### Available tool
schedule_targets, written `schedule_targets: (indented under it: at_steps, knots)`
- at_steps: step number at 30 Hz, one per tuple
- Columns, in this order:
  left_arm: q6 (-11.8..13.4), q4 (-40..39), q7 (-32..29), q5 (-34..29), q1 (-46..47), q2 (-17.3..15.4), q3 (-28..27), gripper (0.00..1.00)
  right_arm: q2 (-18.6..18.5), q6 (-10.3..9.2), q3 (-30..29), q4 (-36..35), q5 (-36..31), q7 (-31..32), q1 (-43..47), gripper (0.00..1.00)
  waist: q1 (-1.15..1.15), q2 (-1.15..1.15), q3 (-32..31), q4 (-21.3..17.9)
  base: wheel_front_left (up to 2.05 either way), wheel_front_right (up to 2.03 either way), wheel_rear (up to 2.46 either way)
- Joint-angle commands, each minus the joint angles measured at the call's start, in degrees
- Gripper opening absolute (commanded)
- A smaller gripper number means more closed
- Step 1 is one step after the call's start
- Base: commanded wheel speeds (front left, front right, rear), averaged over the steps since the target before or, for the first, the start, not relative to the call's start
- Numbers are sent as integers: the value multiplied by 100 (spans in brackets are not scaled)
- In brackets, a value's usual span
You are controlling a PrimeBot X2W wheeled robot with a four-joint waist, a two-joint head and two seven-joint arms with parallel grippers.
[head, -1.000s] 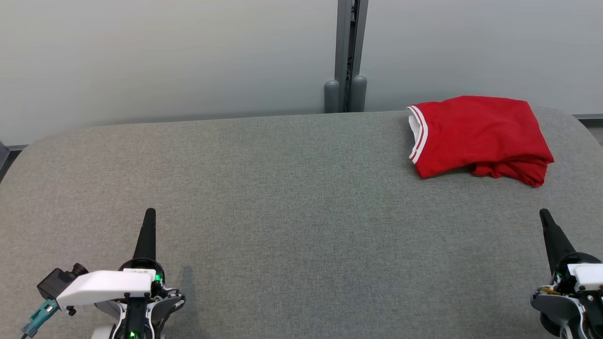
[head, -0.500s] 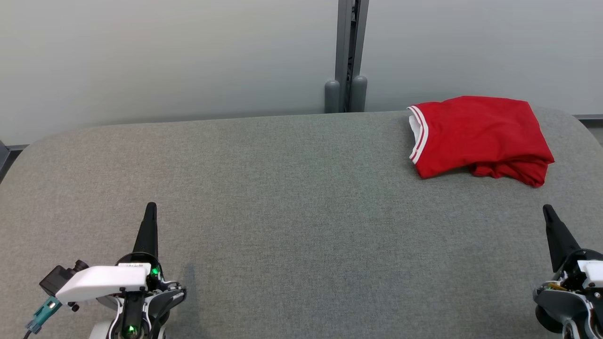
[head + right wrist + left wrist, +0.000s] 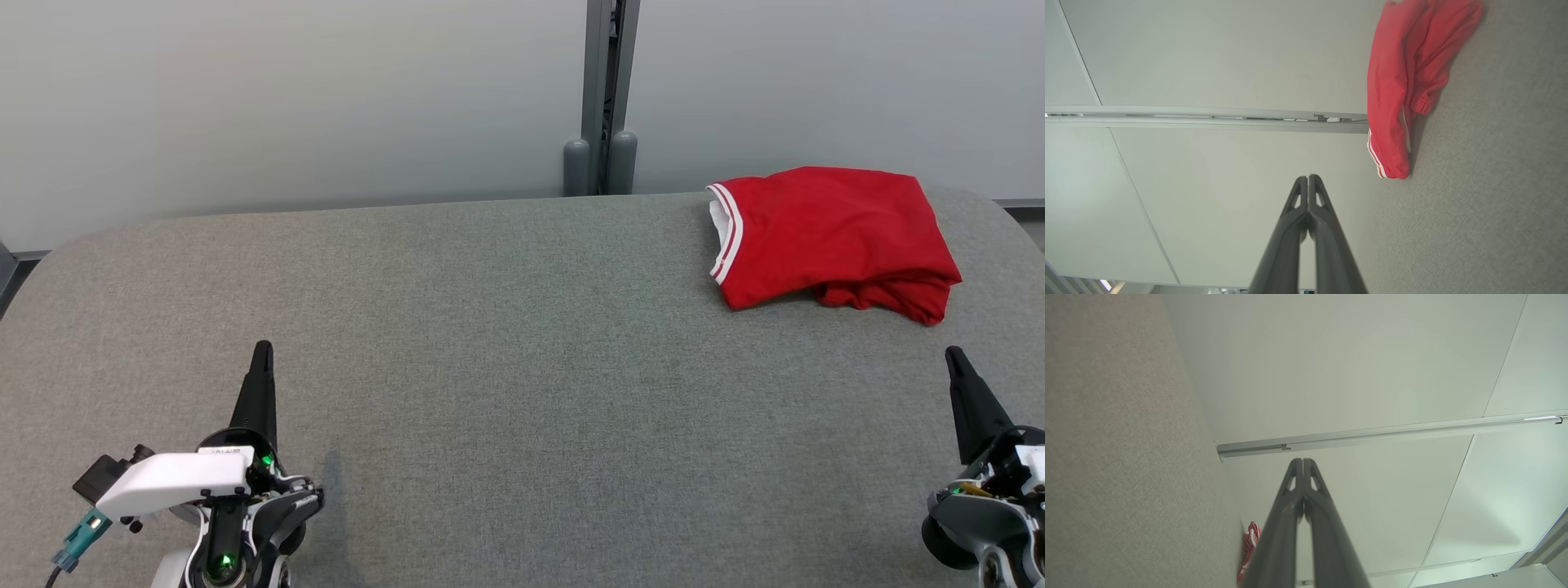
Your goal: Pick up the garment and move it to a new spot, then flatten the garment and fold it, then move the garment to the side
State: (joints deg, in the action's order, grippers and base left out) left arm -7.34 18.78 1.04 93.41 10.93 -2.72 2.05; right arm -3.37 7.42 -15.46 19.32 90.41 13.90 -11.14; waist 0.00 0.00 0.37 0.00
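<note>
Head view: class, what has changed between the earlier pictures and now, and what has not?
Both shut grippers edged forward, up the view: the left gripper straight, the right gripper slightly rightward too. Nothing was taken or released. The red garment stayed put on the grey table, far right.

In the left wrist view the red garment [image 3: 1248, 549] is a mere sliver, the rest hidden behind the left gripper [image 3: 1303, 461]. The right wrist view's top edge crops it. In the head view the right gripper [image 3: 953, 355] is cut off at the corner, body half lost.
</note>
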Motion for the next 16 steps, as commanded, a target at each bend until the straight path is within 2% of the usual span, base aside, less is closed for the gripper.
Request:
schedule_targets:
  at_steps: [1, 16]
  knots:
    - [-32, -3, -1, 23, 78, -30, 0, 0, -2, 12, -8, 1, 46, 11, -29, 0, 0, 0, 0, 0, 0, 0, 0]
    - [-25, -4, -1, 23, 78, -30, -1, 0, 1, 12, -16, 1, 34, 15, -30, 0, 0, 0, 0, 0, 0, 0, 0]
